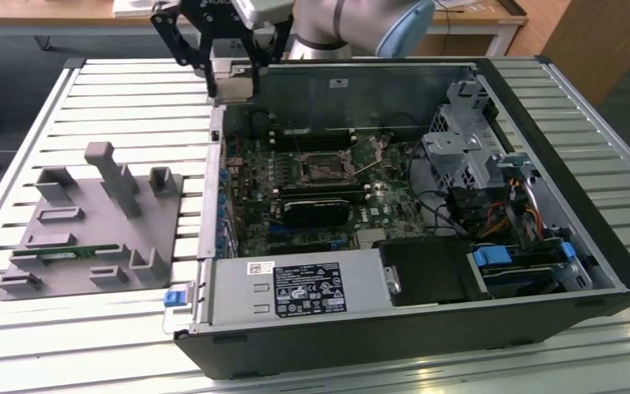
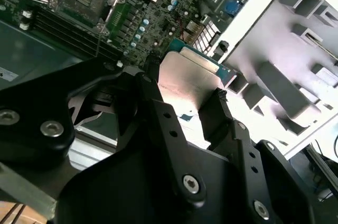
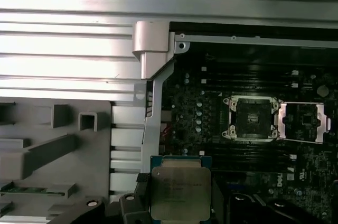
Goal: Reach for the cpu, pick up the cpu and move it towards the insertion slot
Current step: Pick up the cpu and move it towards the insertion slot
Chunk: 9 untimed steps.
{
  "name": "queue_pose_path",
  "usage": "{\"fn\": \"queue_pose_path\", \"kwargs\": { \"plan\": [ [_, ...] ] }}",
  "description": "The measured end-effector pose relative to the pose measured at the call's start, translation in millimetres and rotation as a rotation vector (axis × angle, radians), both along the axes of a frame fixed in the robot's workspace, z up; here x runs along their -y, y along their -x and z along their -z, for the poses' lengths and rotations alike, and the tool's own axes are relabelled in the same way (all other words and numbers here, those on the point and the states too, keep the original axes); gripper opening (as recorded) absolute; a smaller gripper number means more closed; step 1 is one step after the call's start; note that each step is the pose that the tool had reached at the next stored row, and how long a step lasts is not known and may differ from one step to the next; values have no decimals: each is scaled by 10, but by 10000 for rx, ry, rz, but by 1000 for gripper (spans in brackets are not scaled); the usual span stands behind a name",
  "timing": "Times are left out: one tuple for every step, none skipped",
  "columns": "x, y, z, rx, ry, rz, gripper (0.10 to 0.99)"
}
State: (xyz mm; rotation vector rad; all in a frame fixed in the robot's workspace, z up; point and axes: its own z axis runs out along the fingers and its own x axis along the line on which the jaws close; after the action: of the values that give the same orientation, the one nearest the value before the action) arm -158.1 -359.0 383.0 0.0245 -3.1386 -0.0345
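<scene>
The lower part of the cpu (image 2: pixel 191 84) is hidden behind the black gripper (image 2: pixel 182 110) at the centre of the second wrist view, and its lower edge is cut off at the bottom of the first wrist view.

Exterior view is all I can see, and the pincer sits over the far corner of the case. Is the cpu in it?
Observer: Yes. In the second wrist view the pincer is shut on the cpu, gripping it by two opposite edges.
Operator: Which face of the chip shows?
Observer: In the first wrist view its silver metal top faces the camera.
Operator: Is the insertion slot open?
Observer: In the first wrist view the insertion slot lies bare, with its metal bracket folded open beside it. The chip is still apart from it.
</scene>
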Motion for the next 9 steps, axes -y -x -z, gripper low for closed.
{"fn": "queue_pose_path", "kwargs": {
  "plan": [
    [-7, -25, 0, 0, 0, 5, 545],
    [-13, -52, 0, -1, 1, 8, 545],
    [-20, -78, 0, -1, 2, 11, 545],
    [-26, -106, 1, 0, 0, 15, 545],
    [-32, -132, 1, -1, 1, 19, 545],
    [-37, -160, 2, -1, 1, 22, 545],
    [-43, -188, 2, -1, 1, 25, 545],
    [-49, -219, 2, -1, 0, 28, 545],
    [-55, -247, 3, 0, 1, 29, 545]
  ]
}}
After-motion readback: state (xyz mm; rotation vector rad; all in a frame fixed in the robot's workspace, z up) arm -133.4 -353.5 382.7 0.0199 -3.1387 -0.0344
